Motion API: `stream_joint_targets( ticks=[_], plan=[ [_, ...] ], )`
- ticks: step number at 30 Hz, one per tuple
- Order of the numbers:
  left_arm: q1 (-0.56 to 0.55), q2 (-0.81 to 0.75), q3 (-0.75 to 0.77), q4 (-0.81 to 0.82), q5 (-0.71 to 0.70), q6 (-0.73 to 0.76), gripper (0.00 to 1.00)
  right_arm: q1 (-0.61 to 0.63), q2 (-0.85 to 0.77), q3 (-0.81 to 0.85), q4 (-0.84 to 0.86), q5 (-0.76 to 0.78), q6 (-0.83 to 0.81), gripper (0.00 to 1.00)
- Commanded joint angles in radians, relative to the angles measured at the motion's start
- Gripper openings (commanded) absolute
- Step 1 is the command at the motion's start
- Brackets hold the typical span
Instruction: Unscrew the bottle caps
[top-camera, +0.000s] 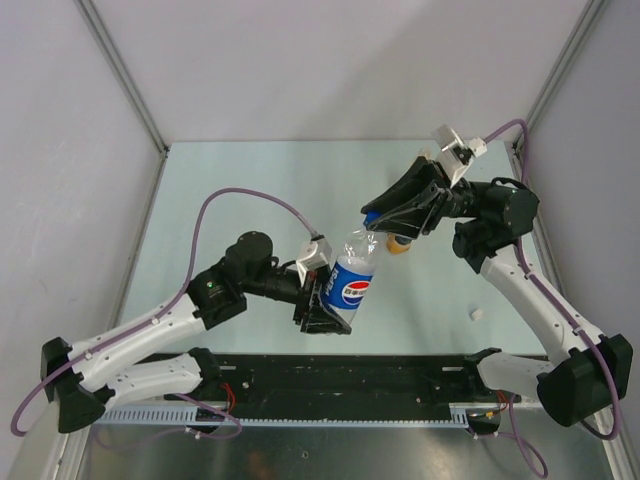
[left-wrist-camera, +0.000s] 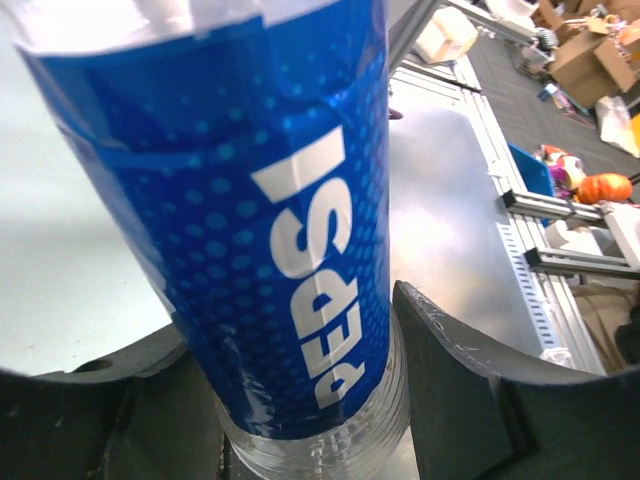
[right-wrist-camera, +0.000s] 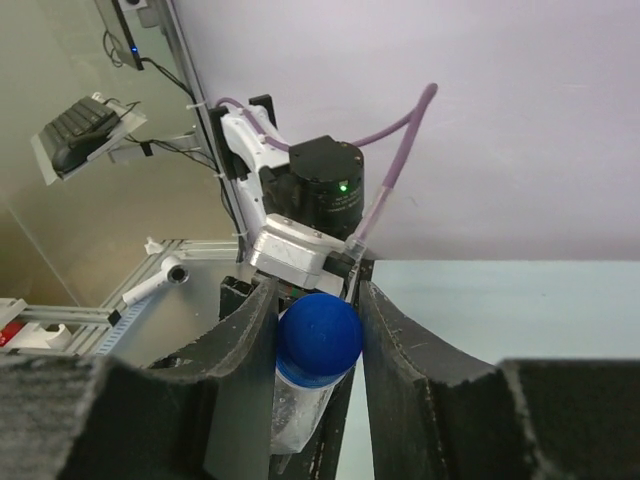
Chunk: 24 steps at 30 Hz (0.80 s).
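The clear water bottle with a blue Pepsi label is held tilted above the table, neck pointing toward the right arm. My left gripper is shut on its lower body, one finger on each side. The blue cap sits on the bottle's neck, and my right gripper is shut on it, both pads touching it. An orange bottle stands on the table just behind, mostly hidden under the right gripper. A small white cap lies loose on the table at the right.
The pale green table is walled by grey panels with metal posts at the back corners. A black rail with the arm bases runs along the near edge. The left arm's purple cable arches over the middle left.
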<state>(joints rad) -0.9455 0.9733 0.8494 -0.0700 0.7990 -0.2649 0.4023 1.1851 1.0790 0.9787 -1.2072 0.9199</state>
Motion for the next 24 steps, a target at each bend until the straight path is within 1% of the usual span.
stream_joint_targets(
  ticks=[1, 5, 7, 8, 10, 14, 17, 20, 22, 24],
  plan=[
    [-0.007, -0.095, 0.038, 0.396, 0.188, 0.024, 0.00, 0.009, 0.022, -0.033, 0.058, -0.105, -0.008, 0.00],
    [-0.003, -0.106, 0.015, 0.400, 0.169, 0.019, 0.00, 0.008, 0.017, -0.034, 0.094, -0.088, 0.020, 0.00],
    [0.001, -0.110, -0.002, 0.400, 0.145, 0.015, 0.00, 0.002, 0.014, -0.034, 0.098, -0.071, 0.029, 0.03],
    [0.005, -0.111, -0.011, 0.400, 0.132, 0.013, 0.00, -0.002, 0.012, -0.034, 0.099, -0.061, 0.036, 0.05],
    [0.013, -0.114, -0.028, 0.401, 0.100, 0.009, 0.00, -0.016, 0.009, -0.034, 0.100, -0.041, 0.054, 0.19],
    [0.025, -0.123, -0.058, 0.377, 0.030, 0.023, 0.00, -0.046, 0.001, -0.034, 0.103, 0.000, 0.087, 0.51],
    [0.028, -0.116, -0.052, 0.310, -0.029, 0.061, 0.00, -0.061, -0.010, -0.034, 0.103, 0.032, 0.099, 0.70],
    [0.028, -0.089, -0.022, 0.208, -0.085, 0.121, 0.00, -0.073, -0.023, -0.034, 0.104, 0.064, 0.104, 0.84],
    [0.029, -0.067, -0.001, 0.137, -0.127, 0.145, 0.00, -0.079, -0.032, -0.033, 0.103, 0.081, 0.105, 0.91],
    [0.029, -0.053, 0.007, 0.101, -0.173, 0.158, 0.00, -0.083, -0.040, -0.033, 0.100, 0.097, 0.105, 0.94]
  ],
)
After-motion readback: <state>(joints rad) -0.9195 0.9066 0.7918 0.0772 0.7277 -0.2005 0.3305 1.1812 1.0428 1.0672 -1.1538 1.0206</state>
